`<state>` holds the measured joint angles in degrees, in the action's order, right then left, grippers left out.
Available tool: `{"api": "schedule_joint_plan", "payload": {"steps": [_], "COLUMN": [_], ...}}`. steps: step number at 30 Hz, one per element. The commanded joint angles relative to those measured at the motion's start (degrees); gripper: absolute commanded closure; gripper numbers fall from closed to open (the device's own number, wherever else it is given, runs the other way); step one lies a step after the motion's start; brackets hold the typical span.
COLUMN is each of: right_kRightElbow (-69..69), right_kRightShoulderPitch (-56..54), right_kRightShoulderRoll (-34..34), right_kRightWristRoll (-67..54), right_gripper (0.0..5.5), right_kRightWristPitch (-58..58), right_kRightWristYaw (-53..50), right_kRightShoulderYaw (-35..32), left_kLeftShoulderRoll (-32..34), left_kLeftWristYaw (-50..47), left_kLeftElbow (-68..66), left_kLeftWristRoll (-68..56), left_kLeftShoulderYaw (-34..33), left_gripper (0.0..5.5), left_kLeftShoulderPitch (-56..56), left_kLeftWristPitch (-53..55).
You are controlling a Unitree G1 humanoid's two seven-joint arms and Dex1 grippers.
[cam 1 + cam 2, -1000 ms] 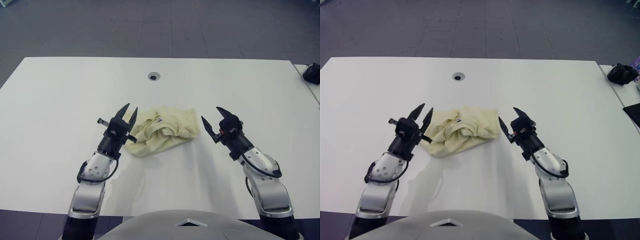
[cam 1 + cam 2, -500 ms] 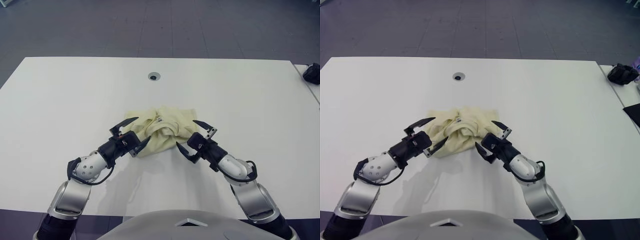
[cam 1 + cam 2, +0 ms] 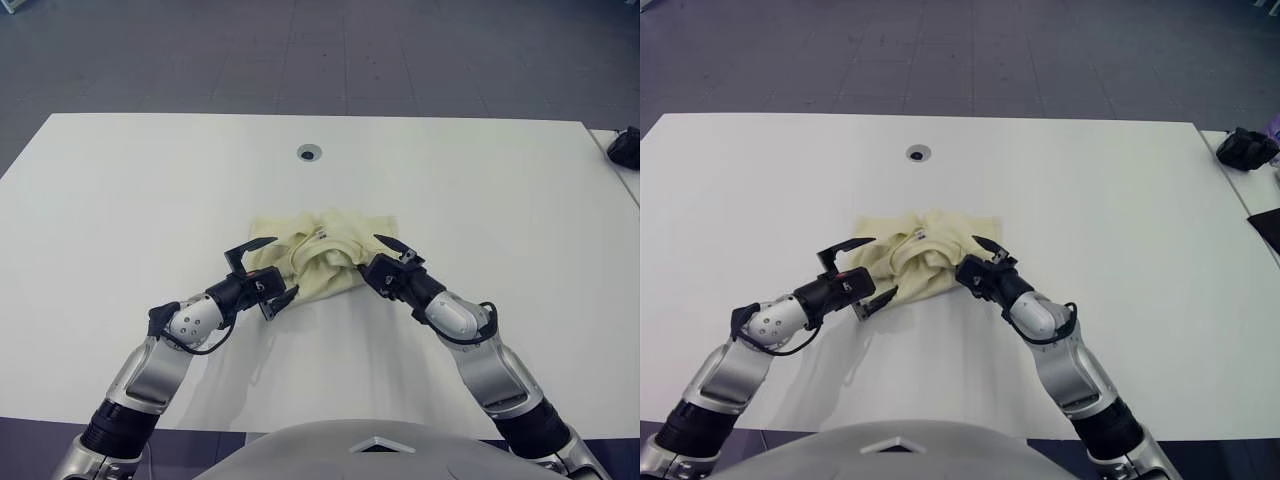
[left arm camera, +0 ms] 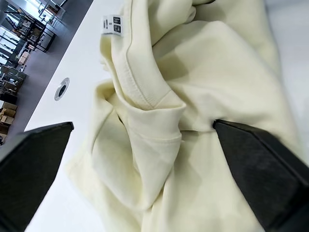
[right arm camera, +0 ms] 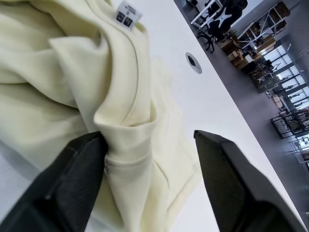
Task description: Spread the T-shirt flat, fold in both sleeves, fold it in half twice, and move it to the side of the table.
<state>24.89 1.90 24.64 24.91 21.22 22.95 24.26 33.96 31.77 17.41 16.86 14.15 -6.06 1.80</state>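
1. The T-shirt (image 3: 322, 256) is pale yellow. It lies in a loose heap about the middle of the table (image 3: 120, 200), well clear of all four edges.
2. It is not spread out. The cloth is bunched in soft folds and creases, and the sleeves cannot be told from the body.
3. The ribbed collar (image 4: 140, 82) curls across the top of the heap. A small white tag (image 5: 128, 11) with dark print sits at the collar seam.
4. The left gripper (image 3: 281, 265) is at the heap's near-left side with its fingers spread wide. One finger is raised over the cloth and the other is low by the table. In the left wrist view the dark fingers (image 4: 34, 169) flank a folded ridge of cloth, and neither presses on it.
5. The right gripper (image 3: 370, 252) is at the heap's near-right side, also spread. In the right wrist view a fold of cloth below the collar stands between its fingers (image 5: 63, 188). One finger looks to touch that fold and the other stands apart from it.
6. Both arms come in from the table's near edge and angle toward each other, with the heap between the two grippers.
7. A round hole (image 3: 309, 152) sits in the table near its far edge, beyond the T-shirt and well apart from it.
8. A dark object (image 3: 625, 147) lies past the table's right edge, on a neighbouring surface.
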Motion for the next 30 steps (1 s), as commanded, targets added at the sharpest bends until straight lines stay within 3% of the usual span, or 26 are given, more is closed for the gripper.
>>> {"api": "schedule_joint_plan", "payload": {"steps": [1, 11, 16, 30], "right_kRightElbow": [0.66, 0.13, 0.63, 0.19], "right_kRightShoulderPitch": [-0.46, 0.44, 1.10, -0.06], "right_kRightShoulderRoll": [1.04, -0.02, -0.88, -2.02], "right_kRightWristRoll": [-0.49, -0.68, -1.71, -1.44], "right_gripper": [3.10, 4.78, 5.49, 5.50], "right_kRightWristPitch": [-1.16, -2.21, -2.39, -3.12], "right_kRightWristYaw": [1.42, 1.11, 0.55, 0.73], "right_kRightShoulderYaw": [-1.51, -2.41, -3.68, -3.85], "left_kLeftShoulderRoll": [-1.17, -1.83, -1.25, 0.41], "left_kLeftWristYaw": [-1.11, -0.85, -0.34, 1.18], "left_kLeftElbow": [-0.36, 2.84, 2.33, -2.88], "left_kLeftWristRoll": [0.57, -3.56, -4.51, -0.20], "left_kLeftShoulderYaw": [0.45, -2.58, -3.00, -0.69], "left_gripper": [0.10, 0.10, 0.82, 3.20], "left_kLeftShoulderPitch": [-0.15, -1.10, -1.42, 2.59], "left_kLeftWristPitch": [-0.73, -0.71, -1.32, -3.23]}}
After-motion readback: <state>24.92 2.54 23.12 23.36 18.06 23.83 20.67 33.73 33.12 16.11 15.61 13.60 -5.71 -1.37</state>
